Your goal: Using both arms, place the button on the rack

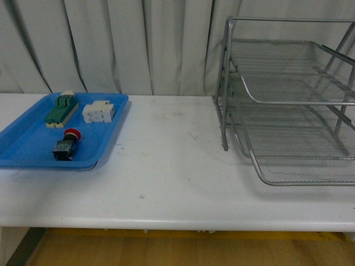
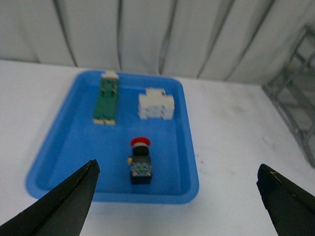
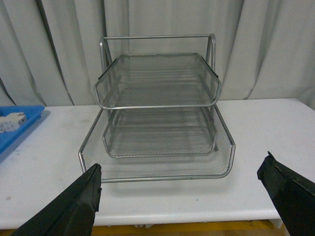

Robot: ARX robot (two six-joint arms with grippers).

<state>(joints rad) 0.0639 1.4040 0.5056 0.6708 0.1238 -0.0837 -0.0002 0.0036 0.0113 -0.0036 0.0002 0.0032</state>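
The button (image 1: 66,145), red cap on a black and blue body, lies on its side in the near part of the blue tray (image 1: 22,147) at the table's left. In the left wrist view the button (image 2: 140,162) shows ahead of my left gripper (image 2: 179,172), which hangs open and apart from it, nothing between its black fingers (image 2: 74,196). The rack (image 1: 288,105), a silver wire-mesh two-tier tray, stands at the right. My right gripper (image 3: 182,172) is open and faces the rack (image 3: 157,113) from the table's front. Neither arm shows in the front view.
On the blue tray (image 2: 64,147) also sit a green-and-beige switch block (image 1: 61,109) and a white terminal block (image 1: 99,112). Grey curtains hang behind the white table (image 1: 166,166). The table's front edge runs along the bottom of the right wrist view.
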